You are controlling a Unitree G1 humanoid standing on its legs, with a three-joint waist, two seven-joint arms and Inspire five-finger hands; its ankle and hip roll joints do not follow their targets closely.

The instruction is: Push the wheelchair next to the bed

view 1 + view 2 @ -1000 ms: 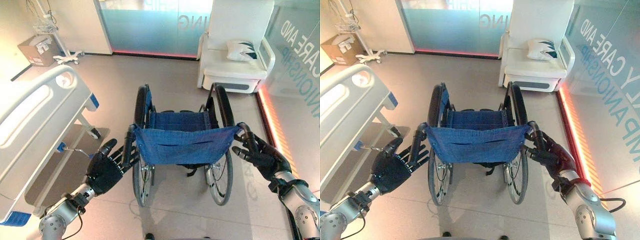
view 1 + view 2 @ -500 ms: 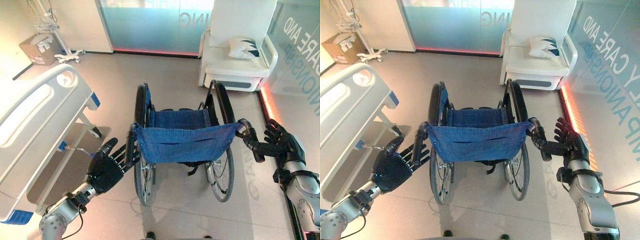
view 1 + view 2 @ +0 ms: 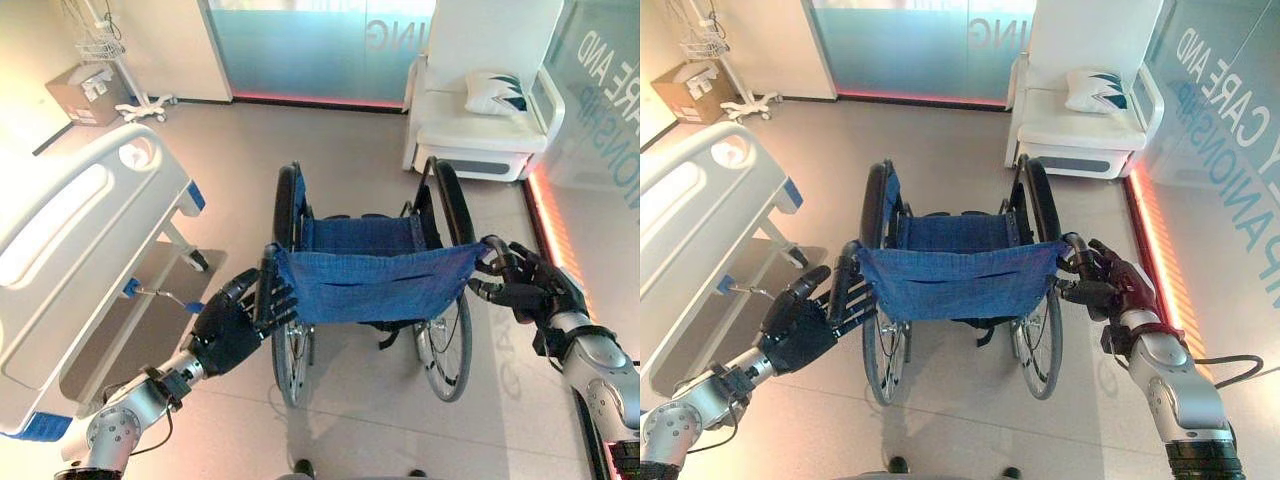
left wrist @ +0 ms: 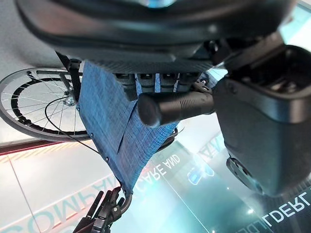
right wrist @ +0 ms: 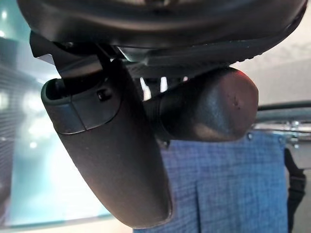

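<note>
Blue fabric marked the backrest of the wheelchair (image 3: 370, 285), which stood on the floor to the right of the bed (image 3: 70, 240), near it but apart. Left hand (image 3: 232, 325) was open at the left push handle (image 4: 175, 108); right hand (image 3: 1118, 285) was open at the right push handle (image 5: 206, 112).

Risk: an uneven push would likely have swung the chair, driving its left wheel (image 3: 288, 300) into the bed frame, or towards the white armchair (image 3: 480, 100) ahead. A loose grip could have slipped off a handle.

Head views gave the room layout and the gap to the bed. Wrist views alone showed each handle between the thumb and open fingers, not yet gripped.
</note>
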